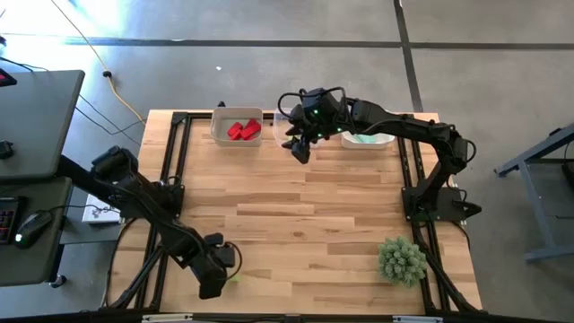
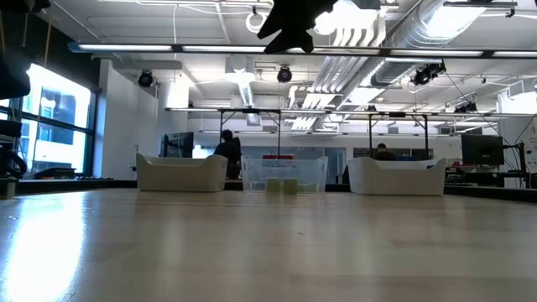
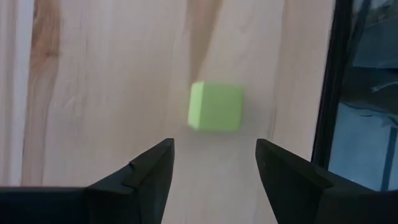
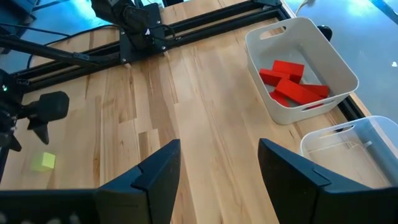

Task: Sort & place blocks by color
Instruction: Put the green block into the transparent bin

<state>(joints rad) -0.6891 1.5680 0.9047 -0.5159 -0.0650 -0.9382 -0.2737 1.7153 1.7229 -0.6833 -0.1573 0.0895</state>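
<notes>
At the near left corner of the counter (image 1: 296,215), the left tool (image 1: 218,269) is low over the wood with its jaws wide and nothing between them. Just beyond its fingertips lies one yellow-green block (image 3: 216,106), free on the counter; in the high view only a faint green spot shows beside the tool, because the arm covers most of it.

Further right along the far edge stands a white bin (image 1: 236,127) with several red blocks (image 1: 242,130) inside. How many there are is hard to say, as they lie partly one over another. Beside it is a clear bin (image 4: 357,149), cut off by the picture's edge in the right wrist view and mostly hidden under the right arm from above.

The right tool (image 1: 301,144) hangs above the far middle of the counter, near the clear bin, jaws wide and empty. Behind the arm a second white bin (image 1: 368,139) shows something teal, but I cannot make out its shape.

At the near right corner sits a spiky green ball (image 1: 402,260).
</notes>
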